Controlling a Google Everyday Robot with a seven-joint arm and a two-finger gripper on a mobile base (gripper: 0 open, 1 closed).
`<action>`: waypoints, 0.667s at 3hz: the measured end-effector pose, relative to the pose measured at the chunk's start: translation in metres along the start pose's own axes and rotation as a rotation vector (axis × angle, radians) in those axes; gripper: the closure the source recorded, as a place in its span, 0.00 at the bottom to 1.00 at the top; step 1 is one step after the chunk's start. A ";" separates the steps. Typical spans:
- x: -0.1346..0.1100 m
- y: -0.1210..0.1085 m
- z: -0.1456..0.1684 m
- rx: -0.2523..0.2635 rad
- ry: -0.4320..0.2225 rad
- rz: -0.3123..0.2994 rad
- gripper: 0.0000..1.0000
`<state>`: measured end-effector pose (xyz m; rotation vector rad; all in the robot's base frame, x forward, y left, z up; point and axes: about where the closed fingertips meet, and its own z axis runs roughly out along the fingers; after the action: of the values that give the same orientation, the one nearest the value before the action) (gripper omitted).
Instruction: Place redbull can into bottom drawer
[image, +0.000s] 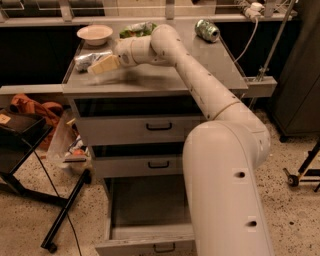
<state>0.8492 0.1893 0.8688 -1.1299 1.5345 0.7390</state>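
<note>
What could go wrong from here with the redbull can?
The redbull can lies on its side by the left edge of the cabinet top, at the hand; a nudge could roll it off. The open bottom drawer sits low, partly hidden behind the robot's body, so reaching it may be cramped.

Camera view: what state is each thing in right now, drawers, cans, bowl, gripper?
redbull can: lying on its side on the cabinet top.
gripper: at the redbull can, low over the top's left side.
bottom drawer: pulled open, floor bare.
middle drawer: shut.
top drawer: shut.
green can: on its side at the back.
white bowl: upright.
</note>
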 end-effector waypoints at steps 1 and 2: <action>0.002 0.000 0.007 -0.026 -0.015 0.035 0.00; 0.006 -0.003 0.013 -0.041 -0.027 0.065 0.00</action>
<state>0.8564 0.1981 0.8597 -1.1000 1.5459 0.8294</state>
